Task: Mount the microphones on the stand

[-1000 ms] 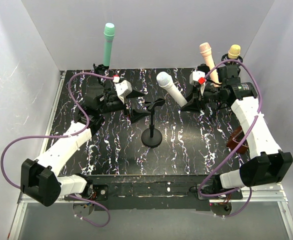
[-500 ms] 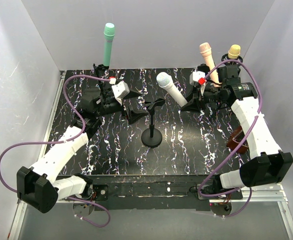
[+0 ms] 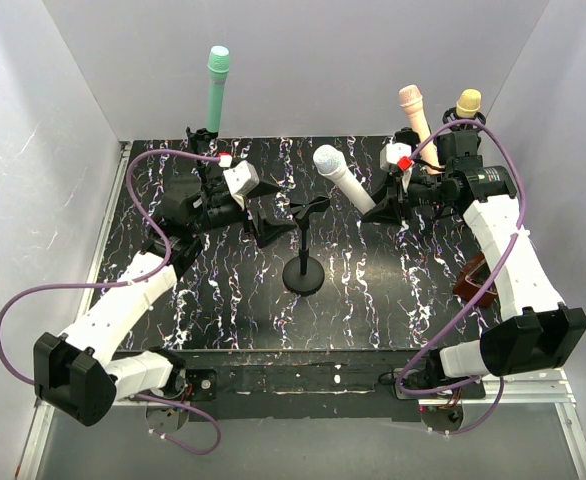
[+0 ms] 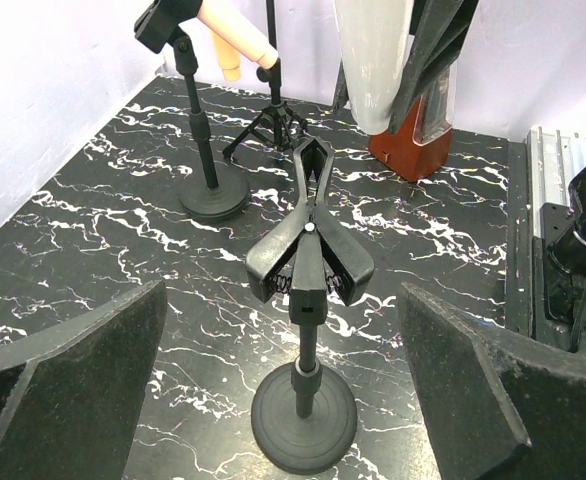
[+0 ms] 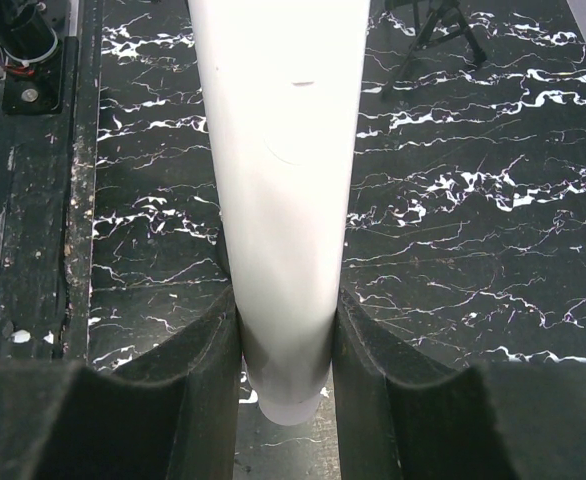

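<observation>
A black stand (image 3: 304, 262) with a round base and an empty spring clip (image 3: 310, 209) stands mid-table; it also shows in the left wrist view (image 4: 306, 300). My right gripper (image 3: 381, 208) is shut on the white microphone (image 3: 341, 178), held tilted with its head up, right of the clip; its body fills the right wrist view (image 5: 281, 180). My left gripper (image 3: 263, 228) is open and empty, just left of the clip. The teal-green microphone (image 3: 215, 88), peach-pink microphone (image 3: 416, 122) and yellow-tan microphone (image 3: 466, 104) sit on stands at the back.
A brown object (image 3: 476, 282) lies at the right edge under the right arm. Black stands (image 4: 205, 150) hold the back-right microphones. Grey walls enclose the table on three sides.
My left gripper has shifted only slightly. The right gripper with the white microphone has barely shifted.
</observation>
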Motion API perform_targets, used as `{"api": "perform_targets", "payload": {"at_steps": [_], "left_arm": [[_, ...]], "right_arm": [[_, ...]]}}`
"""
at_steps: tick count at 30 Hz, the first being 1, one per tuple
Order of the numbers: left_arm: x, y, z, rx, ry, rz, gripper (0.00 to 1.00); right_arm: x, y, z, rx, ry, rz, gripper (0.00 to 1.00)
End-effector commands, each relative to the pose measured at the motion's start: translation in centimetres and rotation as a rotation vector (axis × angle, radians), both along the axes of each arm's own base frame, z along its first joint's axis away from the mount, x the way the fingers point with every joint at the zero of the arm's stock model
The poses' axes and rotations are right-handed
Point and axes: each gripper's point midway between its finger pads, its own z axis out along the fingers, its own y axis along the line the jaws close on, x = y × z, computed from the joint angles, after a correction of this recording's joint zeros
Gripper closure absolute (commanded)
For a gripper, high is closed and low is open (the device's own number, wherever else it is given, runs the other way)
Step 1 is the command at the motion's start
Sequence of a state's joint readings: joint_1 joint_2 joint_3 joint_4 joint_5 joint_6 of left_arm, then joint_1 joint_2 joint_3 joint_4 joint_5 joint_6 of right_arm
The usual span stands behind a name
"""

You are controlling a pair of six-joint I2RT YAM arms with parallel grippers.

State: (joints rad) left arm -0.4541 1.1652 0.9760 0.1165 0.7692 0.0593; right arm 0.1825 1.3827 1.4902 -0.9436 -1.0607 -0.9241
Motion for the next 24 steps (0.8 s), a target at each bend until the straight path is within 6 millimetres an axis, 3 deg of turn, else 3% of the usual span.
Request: {"api": "perform_targets", "payload": {"at_steps": [1, 11, 21, 24], "left_arm": [[-0.1, -0.3, 1.1, -0.031, -0.035, -0.025, 0.02], [-1.2, -2.2, 0.7, -0.086, 0.026, -0.194, 0.02], [-1.0, -2.6, -0.5, -0.081, 0.070, -0.165, 0.02], [-0.7, -3.1, -0.8, -0.065, 0.067, -0.141, 0.07]], "right_arm": [[-0.7, 0.2, 1.4, 0.039, -0.030, 0.031, 0.99], [-0.4, 0.9, 1.3, 0.067, 0.018, 0.061, 0.99], [-0.1, 2.3, 0.5, 0.030, 0.050, 0.075, 0.99], [0.2, 2.4, 0.5, 0.028, 0.058, 0.070, 0.99]]}}
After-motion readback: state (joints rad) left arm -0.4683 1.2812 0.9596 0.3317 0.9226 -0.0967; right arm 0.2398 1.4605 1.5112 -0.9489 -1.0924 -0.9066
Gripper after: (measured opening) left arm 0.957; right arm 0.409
